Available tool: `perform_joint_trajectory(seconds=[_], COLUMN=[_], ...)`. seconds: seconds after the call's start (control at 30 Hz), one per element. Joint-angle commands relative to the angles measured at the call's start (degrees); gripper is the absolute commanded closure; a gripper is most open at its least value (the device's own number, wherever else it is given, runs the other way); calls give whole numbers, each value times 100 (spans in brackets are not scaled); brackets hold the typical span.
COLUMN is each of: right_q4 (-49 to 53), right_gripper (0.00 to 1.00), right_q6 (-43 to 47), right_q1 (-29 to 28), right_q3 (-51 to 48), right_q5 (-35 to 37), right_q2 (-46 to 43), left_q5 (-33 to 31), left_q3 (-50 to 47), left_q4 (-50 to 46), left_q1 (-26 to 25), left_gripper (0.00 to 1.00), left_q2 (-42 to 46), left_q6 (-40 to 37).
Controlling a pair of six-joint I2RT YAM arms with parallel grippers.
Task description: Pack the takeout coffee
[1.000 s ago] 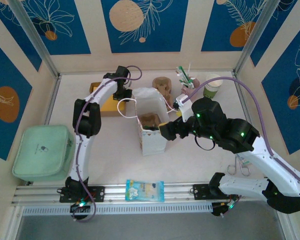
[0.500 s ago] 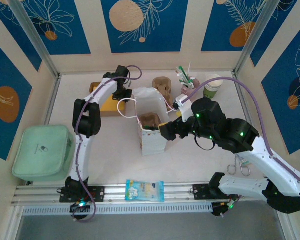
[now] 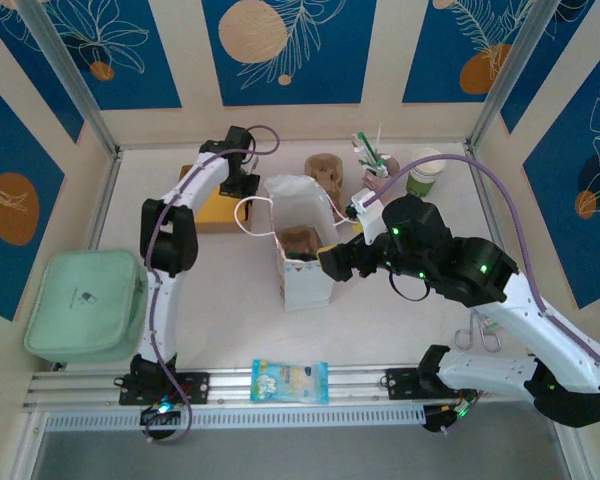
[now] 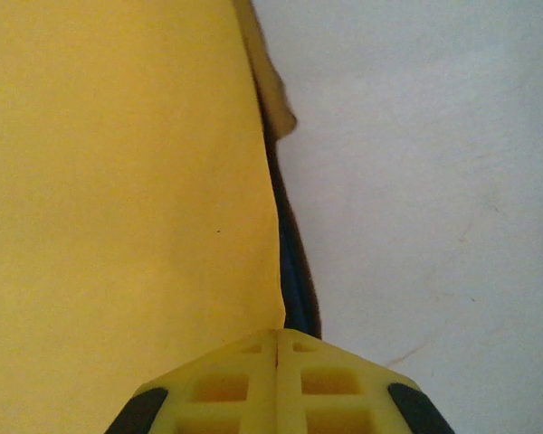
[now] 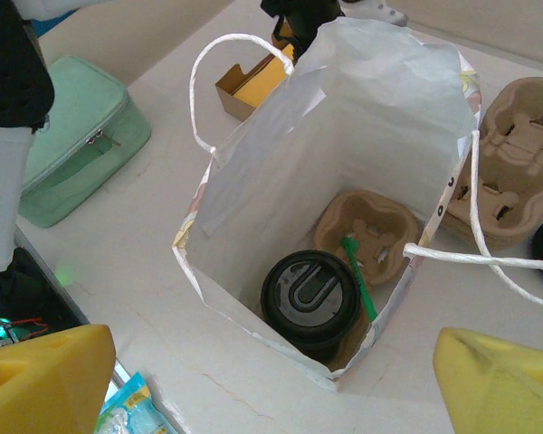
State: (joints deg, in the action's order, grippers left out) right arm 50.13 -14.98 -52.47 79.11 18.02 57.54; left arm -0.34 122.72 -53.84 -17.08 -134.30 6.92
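We log the left gripper (image 4: 276, 348) fully closed, fingertips together at the edge of the flat yellow cardboard box (image 4: 118, 181); we cannot tell whether it pinches the cardboard. The right gripper (image 5: 276, 384) is wide open and empty above the white paper handled bag (image 5: 281, 181), which holds a black-lidded cup (image 5: 309, 294). A small paper cup with white rim and green band stands at the back right of the white table (image 3: 230, 320), apart from both grippers.

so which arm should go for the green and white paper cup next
Right. The paper cup sits right of the bag, on that arm's side, and the right end effector is open beside the bag. The left end effector is shut at the yellow box, left of the bag.
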Motion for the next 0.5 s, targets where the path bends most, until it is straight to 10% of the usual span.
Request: perform_joint_trajectory(seconds=[0.0, 0.47], right_q4=[-143, -144], right_gripper=[8, 9], right_q6=[31, 64], right_q1=[27, 27], right_q3=[41, 160], right_q5=[-52, -121], right_q2=[-44, 117], left_q5=[-80, 16], left_q3=[226, 304], left_q4=[-219, -371], left_q1=[180, 769], left_gripper=[99, 99], left_q2=[446, 810], left_q6=[-162, -235])
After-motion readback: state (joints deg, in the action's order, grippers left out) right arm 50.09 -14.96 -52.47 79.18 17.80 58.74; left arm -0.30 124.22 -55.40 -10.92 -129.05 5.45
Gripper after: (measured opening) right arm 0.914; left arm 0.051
